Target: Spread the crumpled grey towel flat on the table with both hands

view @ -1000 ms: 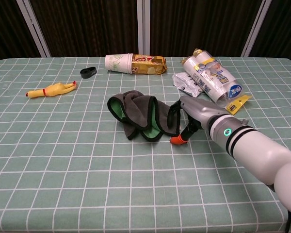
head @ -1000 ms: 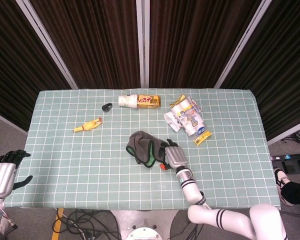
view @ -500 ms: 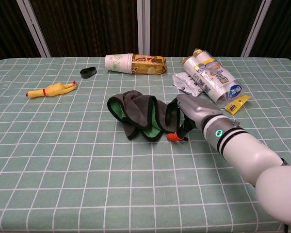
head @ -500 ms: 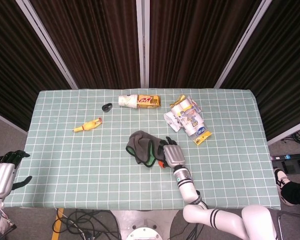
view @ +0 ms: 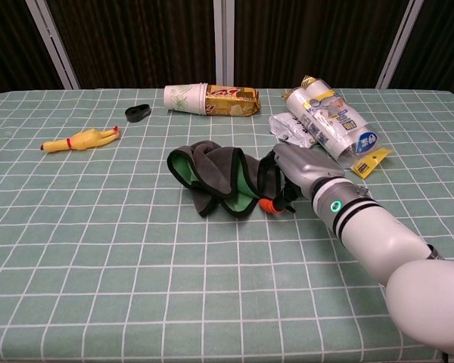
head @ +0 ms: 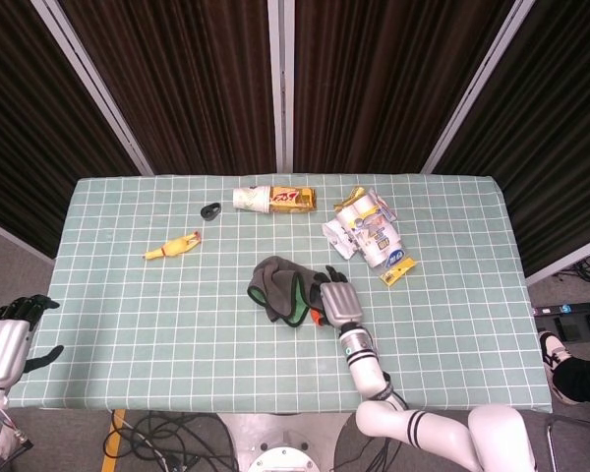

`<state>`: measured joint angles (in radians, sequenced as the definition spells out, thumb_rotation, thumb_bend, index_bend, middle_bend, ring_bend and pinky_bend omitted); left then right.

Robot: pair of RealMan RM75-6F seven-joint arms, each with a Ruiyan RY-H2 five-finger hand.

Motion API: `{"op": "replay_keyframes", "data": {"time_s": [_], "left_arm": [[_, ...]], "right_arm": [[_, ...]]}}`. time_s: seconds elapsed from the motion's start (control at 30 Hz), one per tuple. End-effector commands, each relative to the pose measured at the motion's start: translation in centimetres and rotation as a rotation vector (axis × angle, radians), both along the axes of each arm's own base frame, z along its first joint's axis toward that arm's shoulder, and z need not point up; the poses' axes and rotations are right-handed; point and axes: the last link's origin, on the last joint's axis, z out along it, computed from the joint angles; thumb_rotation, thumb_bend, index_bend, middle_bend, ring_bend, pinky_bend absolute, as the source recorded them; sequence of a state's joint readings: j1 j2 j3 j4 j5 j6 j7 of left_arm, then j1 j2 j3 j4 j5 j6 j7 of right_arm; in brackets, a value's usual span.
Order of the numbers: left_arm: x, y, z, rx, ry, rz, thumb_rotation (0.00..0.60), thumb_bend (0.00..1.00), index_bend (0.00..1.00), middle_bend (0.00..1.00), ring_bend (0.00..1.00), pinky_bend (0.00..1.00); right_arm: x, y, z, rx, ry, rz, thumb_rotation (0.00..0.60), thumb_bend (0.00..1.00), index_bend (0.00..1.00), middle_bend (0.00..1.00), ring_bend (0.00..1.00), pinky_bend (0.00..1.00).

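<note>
Fingers, right hand: right hand [view: 299, 172] lies low at the towel's 3 o'clock edge; its dark fingertips [view: 276, 184] are curled against the cloth fold. Whether cloth is actually pinched cannot be told from either view.
Fingers, left hand: left hand [head: 8, 339] hangs off the table's 8 o'clock corner, fingers apart, holding nothing.
Towel position: grey towel [view: 212, 175] is bunched near table centre, green lining showing; still crumpled, nothing spread.
Key relation: towel lies toward 9 o'clock of the right fingertips, touching them. Its long axis in the head view runs roughly 10 to 4 o'clock. Right hand is by far the nearer; left is well apart, across the table [head: 128, 324] edge.
Orange item: small orange-red piece [view: 269, 205] sits just under the right fingers at the towel's hem; identity unclear.
Bystanders: rubber chicken [head: 172, 246] at 10 o'clock of the towel, paper cup with snack box [head: 273, 199] at 12, crumpled packaging [head: 366, 234] at 2; none touch the towel.
Judgement: the pull to 3 o'clock needs a counter-hold at the 9 o'clock side, so the left hand must come in first.
</note>
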<state>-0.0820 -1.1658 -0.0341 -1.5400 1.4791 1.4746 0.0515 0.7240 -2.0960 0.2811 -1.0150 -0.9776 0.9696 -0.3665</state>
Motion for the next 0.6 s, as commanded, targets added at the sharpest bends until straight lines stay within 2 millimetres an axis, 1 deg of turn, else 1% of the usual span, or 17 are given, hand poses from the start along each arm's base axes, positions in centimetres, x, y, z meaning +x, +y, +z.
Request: {"op": "replay_keyframes", "data": {"time_s": [0.03,0.23,0.33,0.5,0.6], "left_arm": [[-0.02,0.0,0.05,0.001,0.0,0.0,0.6,0.09,0.3,0.29,0.24,0.32],[-0.1,-0.04,0.09,0.0,-0.002,0.005,0.6,0.09,0.3,0.29,0.24,0.32],[-0.11,-0.07,0.05,-0.002,-0.003,0.006,0.6,0.09,0.3,0.29,0.24,0.32],[-0.04,-0.12,0.2,0.0,-0.005,0.002,0.6,0.09,0.3,0.29,0.24,0.32],[-0.05,-0.12,0.31,0.003,-0.005,0.002,0.6,0.09,0.3,0.29,0.24,0.32]], "right_arm": [[0.11,-0.2,-0.21,-0.001,0.004,-0.002,0.6,0.23,0.52,0.21,0.05,0.15],[0.11,-0.47,-0.58,-0.004,0.009,-0.013,0.6,0.24,0.52,0.21,0.05,0.15],[0.16,-0.55,-0.76,-0.009,0.009,-0.016,0.6,0.27,0.52,0.22,0.05,0.15],[0.34,-0.83,-0.84,-0.026,-0.009,-0.026,0.6,0.31,0.56,0.22,0.06,0.15],[0.45,-0.97,-0.66,-0.039,-0.019,-0.023,0.6,0.32,0.57,0.23,0.06,0.15]]}}
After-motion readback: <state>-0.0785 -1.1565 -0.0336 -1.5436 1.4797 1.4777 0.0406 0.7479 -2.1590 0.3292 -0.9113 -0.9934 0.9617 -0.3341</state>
